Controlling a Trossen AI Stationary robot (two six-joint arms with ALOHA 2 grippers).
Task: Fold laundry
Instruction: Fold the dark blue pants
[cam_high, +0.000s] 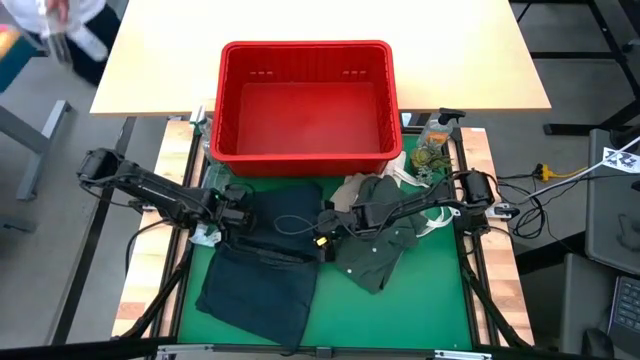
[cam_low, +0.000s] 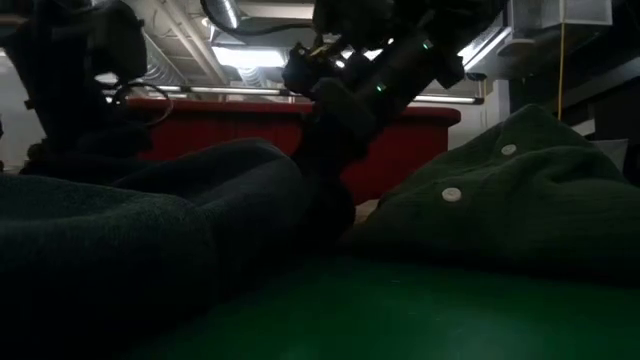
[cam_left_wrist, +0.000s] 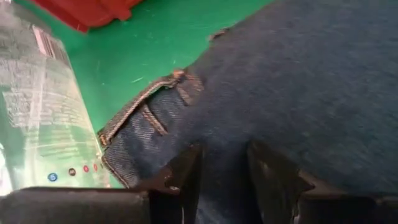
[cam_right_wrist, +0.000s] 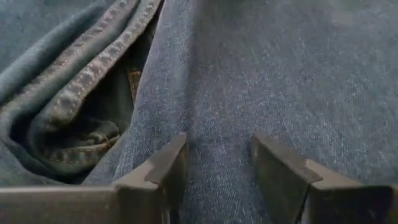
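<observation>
Dark blue denim jeans (cam_high: 262, 262) lie flat on the green mat, left of centre, with the waistband and a belt loop (cam_left_wrist: 149, 112) at their left side. My left gripper (cam_high: 238, 212) (cam_left_wrist: 224, 171) stands open, low over that waistband end. My right gripper (cam_high: 325, 228) (cam_right_wrist: 217, 165) stands open over the jeans' right side, beside thick bunched seams (cam_right_wrist: 81, 106). An olive-green buttoned shirt (cam_high: 385, 245) (cam_low: 500, 190) lies crumpled to the right, a pale garment (cam_high: 355, 188) at its far edge. My left gripper slants down at the jeans near the waistband, and smooth denim (cam_left_wrist: 224, 137) shows between its spread fingers; whether the tips touch it I cannot tell. My right gripper slants down at the smooth denim (cam_right_wrist: 217, 93) the same way; whether it touches I cannot tell.
The red slatted basket (cam_high: 305, 160) stands at the mat's far edge. A clear plastic package (cam_left_wrist: 37, 112) lies close to the left gripper on the mat's left side. A spray bottle (cam_high: 437, 140) stands at the far right. The bare green mat (cam_high: 420, 310) is at the near right.
</observation>
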